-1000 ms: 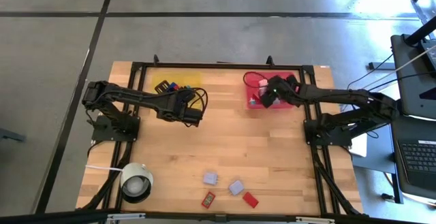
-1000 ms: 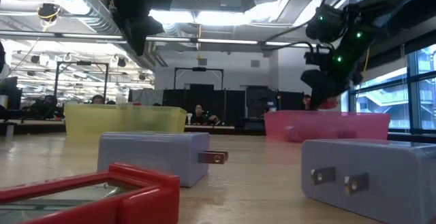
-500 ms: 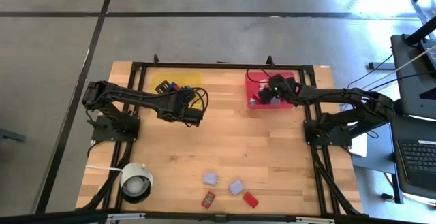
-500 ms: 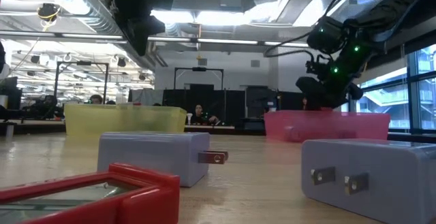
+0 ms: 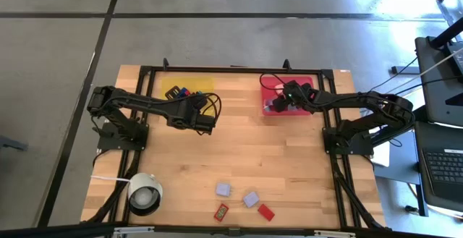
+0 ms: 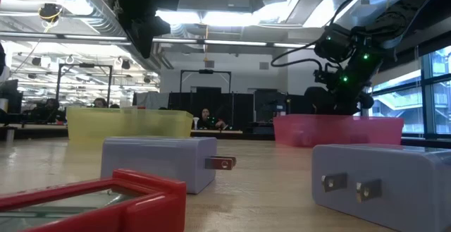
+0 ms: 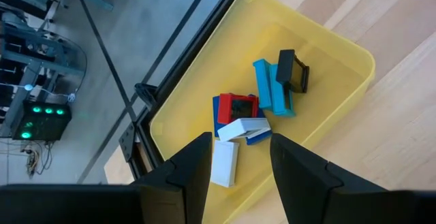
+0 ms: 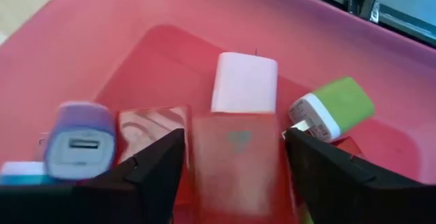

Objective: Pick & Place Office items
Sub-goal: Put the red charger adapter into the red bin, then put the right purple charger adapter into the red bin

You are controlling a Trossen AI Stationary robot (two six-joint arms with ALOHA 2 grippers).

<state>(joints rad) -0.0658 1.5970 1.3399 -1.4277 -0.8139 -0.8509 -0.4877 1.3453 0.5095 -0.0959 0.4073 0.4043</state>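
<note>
My right gripper (image 5: 278,103) hangs low over the red tray (image 5: 309,85), its fingers apart. A blurred red block (image 8: 235,163) sits between them with a thin gap on either side. Below lie a pink block (image 8: 245,82), a green-and-white plug (image 8: 334,108) and a lilac plug (image 8: 78,139). My left gripper (image 5: 204,116) hovers open and empty above the yellow tray (image 7: 340,54). That tray holds teal, black, red, blue and white items (image 7: 255,108).
Two lilac blocks (image 5: 223,189) (image 5: 250,198) and two red ones (image 5: 221,212) (image 5: 266,212) lie near the table's front edge. A white cylindrical device (image 5: 145,193) stands at the front left. Bare wood lies between the trays and these items.
My right gripper has sunk toward the red tray's floor and edged a little toward the table's left, rolling slightly. The left arm has kept still.
</note>
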